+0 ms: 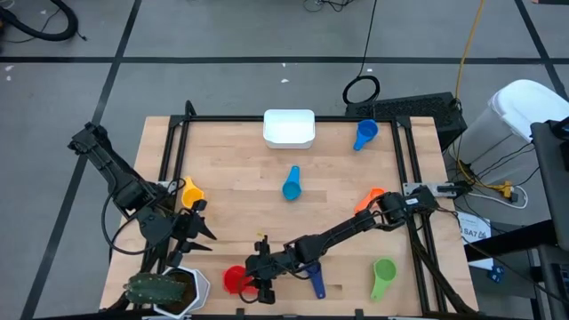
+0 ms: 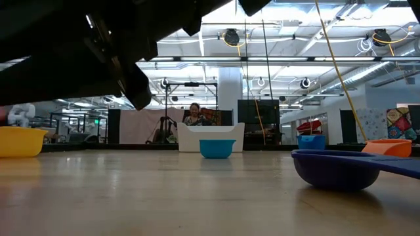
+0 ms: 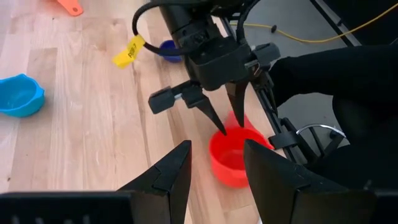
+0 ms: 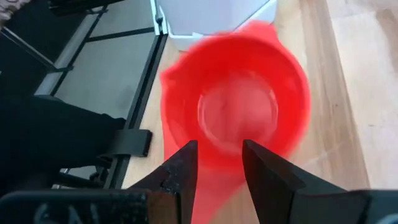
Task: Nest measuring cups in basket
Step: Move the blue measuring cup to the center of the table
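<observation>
A red measuring cup is in the air just above the table near its front-left corner. My right gripper reaches across to it, open, with its two fingertips just over the rim on the cup's handle side; in its own wrist view the cup fills the space beyond the fingers. My left gripper waits open at the table's left, pointing at the same cup. The white basket sits at the far edge. Yellow, light blue, blue, orange, green and dark blue cups lie scattered. My right gripper comes at the red cup slanting down from the table's right side. One fingertip stands at the rim and the other behind it. I cannot tell whether either touches the cup, which is off the table.
A white hexagonal pot with a green plant stands at the front-left corner, close beside the red cup. A black frame borders the tabletop. Bare wood lies between the light blue cup and the basket.
</observation>
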You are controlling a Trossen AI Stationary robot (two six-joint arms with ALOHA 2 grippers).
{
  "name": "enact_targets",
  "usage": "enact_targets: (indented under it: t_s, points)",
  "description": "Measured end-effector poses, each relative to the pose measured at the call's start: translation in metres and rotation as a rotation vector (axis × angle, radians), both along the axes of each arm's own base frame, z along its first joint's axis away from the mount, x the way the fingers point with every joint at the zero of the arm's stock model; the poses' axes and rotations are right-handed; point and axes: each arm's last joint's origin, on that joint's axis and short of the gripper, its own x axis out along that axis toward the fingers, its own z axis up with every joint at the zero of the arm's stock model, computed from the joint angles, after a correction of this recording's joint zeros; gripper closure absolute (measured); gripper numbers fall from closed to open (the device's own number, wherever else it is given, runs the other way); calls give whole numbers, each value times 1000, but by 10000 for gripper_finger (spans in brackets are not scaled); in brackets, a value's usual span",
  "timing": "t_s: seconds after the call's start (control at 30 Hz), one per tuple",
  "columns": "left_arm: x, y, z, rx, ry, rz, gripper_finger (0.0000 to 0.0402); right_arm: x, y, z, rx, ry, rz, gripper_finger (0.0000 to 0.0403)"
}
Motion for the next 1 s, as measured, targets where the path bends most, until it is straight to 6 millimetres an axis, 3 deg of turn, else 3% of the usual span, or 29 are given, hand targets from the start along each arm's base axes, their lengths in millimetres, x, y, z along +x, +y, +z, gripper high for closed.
enact_targets:
  t_s: [0.4,0.6,0.83,1.0]
  points:
    - [0,0,0,-1,0,0,252,3,-9,1,-25,-7,-13,282]
    - [0,0,0,0,0,0,252,10,-10,17,26,-90,-34,282]
    - [0,0,0,0,0,0,252,8,-4,12,-156,-133,96,282]
    - [0,0,0,0,0,-1,252,8,-1,19,-184,-175,140,282]
